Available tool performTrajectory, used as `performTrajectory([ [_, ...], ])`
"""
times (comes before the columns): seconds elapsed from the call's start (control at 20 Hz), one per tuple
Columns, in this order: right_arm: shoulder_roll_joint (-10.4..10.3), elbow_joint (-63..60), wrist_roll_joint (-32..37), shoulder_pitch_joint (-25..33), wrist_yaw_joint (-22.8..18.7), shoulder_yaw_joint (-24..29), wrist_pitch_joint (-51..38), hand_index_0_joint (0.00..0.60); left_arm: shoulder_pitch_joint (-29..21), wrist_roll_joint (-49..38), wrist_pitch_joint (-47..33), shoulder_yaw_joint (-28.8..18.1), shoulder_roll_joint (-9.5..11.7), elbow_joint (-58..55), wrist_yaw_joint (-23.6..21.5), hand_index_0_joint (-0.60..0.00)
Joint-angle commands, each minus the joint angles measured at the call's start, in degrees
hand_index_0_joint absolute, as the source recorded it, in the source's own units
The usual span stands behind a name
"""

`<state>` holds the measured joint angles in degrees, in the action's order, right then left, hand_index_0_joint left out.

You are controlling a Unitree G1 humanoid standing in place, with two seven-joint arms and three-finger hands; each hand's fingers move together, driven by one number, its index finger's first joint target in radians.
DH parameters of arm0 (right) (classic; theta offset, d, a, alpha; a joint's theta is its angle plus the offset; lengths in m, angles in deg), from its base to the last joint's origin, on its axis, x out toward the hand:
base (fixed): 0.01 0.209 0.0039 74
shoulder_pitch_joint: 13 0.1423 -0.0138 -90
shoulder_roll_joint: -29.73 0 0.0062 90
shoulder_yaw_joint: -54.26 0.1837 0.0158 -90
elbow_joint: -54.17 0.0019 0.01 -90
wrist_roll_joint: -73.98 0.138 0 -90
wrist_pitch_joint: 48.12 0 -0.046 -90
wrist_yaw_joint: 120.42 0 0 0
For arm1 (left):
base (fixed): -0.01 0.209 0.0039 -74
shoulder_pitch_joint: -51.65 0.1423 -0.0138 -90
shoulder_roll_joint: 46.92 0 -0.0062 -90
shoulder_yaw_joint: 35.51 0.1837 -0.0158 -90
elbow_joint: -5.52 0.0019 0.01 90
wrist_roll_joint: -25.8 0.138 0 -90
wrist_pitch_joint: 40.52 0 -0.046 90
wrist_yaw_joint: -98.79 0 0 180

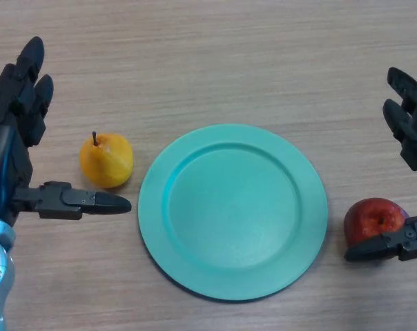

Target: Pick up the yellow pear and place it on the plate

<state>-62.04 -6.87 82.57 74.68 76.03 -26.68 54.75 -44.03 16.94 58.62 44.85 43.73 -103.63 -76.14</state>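
- The yellow pear sits upright on the wooden worktop, stem pointing up, just to the left of the plate and not touching it.
- The left robot hand is spread wide beside the pear: its fingers reach up past the fruit's far left, and its thumb lies just below the fruit, its tip near the plate's rim. Nothing is held.
- The green plate lies flat in the middle of the worktop.
- A red apple rests to the right of the plate.
- The right robot hand is also spread apart, fingers straight above the apple, thumb right at the apple's lower edge.
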Motion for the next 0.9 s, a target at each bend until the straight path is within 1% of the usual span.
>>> performTrajectory([
  [0.05,1.54,4.47,3.57,1.01,-1.52,4.42,-3.72,0.0,-1.57,-0.96,-5.47,-3.28,1.81,-3.45,0.53,0.0],
  [0.35,1.88,3.37,2.55,1.8,-1.78,4.53,-5.42,0.0,-2.27,-0.31,-6.6,-2.9,1.85,-2.87,-0.4,0.0],
  [0.5,1.69,4.01,3.07,1.23,-1.38,4.67,-4.77,0.0,-2.15,-0.89,-6.47,-2.87,1.72,-2.91,-0.3,0.0],
  [0.6,1.75,4.23,2.68,1.44,-1.63,4.49,-4.25,0.0,-2.38,-0.78,-6.92,-3.23,2.0,-2.2,-0.19,0.0],
  [0.65,1.68,4.52,2.29,1.14,-1.5,4.57,-4.3,0.0,-2.62,0.88,-9.47,-3.71,2.42,-0.11,-0.28,0.0],
  [0.7,1.68,4.69,2.21,1.09,-1.45,4.61,-4.09,0.0,-2.77,1.06,-10.3,-4.19,2.67,0.73,-0.17,0.0],
  [0.75,1.45,4.73,1.99,0.83,-1.47,4.43,-4.26,0.0,-3.39,1.35,-11.59,-5.34,3.62,2.44,-0.45,0.0],
  [0.8,1.34,4.75,1.9,0.69,-1.53,4.3,-4.33,0.0,-3.83,1.06,-11.97,-5.88,4.03,3.3,-0.56,0.0],
  [0.85,1.37,5.5,2.42,0.74,-1.74,4.57,-3.5,0.0,-4.84,1.95,-14.25,-5.84,4.69,6.19,-1.86,0.0],
  [0.9,1.41,5.85,2.6,0.82,-1.88,4.71,-3.2,0.0,-5.28,1.96,-14.9,-5.77,4.88,7.39,-2.22,0.0],
])
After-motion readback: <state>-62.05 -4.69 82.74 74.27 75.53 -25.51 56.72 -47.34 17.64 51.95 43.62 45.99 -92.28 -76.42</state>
